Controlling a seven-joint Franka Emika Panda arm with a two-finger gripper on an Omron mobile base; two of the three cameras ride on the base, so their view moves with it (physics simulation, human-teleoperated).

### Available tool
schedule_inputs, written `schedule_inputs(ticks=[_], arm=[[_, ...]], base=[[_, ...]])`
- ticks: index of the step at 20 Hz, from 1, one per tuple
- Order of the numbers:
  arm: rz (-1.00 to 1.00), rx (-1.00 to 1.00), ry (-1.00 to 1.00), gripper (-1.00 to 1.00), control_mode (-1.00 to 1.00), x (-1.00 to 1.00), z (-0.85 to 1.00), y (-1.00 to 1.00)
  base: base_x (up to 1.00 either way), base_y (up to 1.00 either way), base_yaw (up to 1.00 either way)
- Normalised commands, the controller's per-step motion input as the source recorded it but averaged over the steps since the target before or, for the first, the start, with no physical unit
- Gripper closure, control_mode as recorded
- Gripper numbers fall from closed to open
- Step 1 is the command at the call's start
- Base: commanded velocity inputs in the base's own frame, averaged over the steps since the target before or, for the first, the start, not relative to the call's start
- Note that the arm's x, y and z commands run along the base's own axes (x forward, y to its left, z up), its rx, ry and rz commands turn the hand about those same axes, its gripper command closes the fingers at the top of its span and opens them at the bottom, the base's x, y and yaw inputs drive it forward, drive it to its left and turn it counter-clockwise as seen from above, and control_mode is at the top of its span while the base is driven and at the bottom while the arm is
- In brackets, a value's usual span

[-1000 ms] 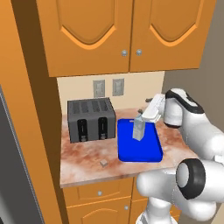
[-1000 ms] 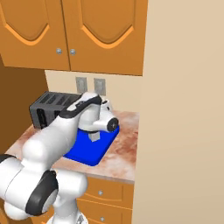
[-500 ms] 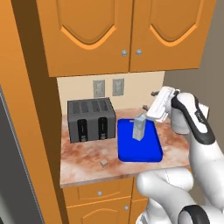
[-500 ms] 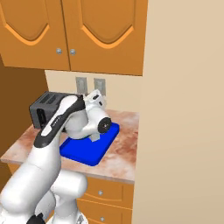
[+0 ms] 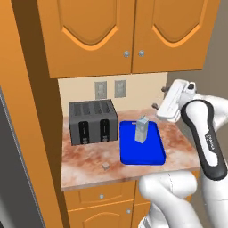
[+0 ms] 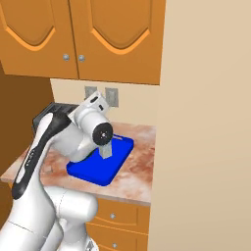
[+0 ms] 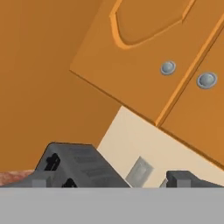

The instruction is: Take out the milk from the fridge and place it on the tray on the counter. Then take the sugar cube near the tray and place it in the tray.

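Item: milk [image 5: 142,129], small gabled carton, upright on the blue tray [image 5: 153,153], long axis vertical; first half of the task judged done.

Item: sugar cube [image 5: 105,166], tiny, on the bare desk [image 5: 84,156] in front of the toaster [image 5: 92,121] and just off the tray's near-left corner. It lies down, forward and to the left of the tool.

Item: tool [image 5: 156,106], raised above the tray's near side, jaws spread wide and holding nothing; its finger tips are barely visible, so this is probable, not certain.

Setting: marbled reddish desk on orange cabinets, wall cupboards [image 5: 129,33] above, two wall outlets [image 5: 110,89] behind.
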Motion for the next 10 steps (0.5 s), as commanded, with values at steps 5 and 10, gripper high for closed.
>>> schedule_inputs(ticks=[5,10], arm=[[-0.03,-0.1,0.0,-1.0,-1.0,-0.93,0.27,0.05],[-0.11,-0.15,0.27,-1.0,-1.0,-0.37,0.48,0.25]], base=[[0.0,0.0,0.0],[0.0,0.0,0.0]])
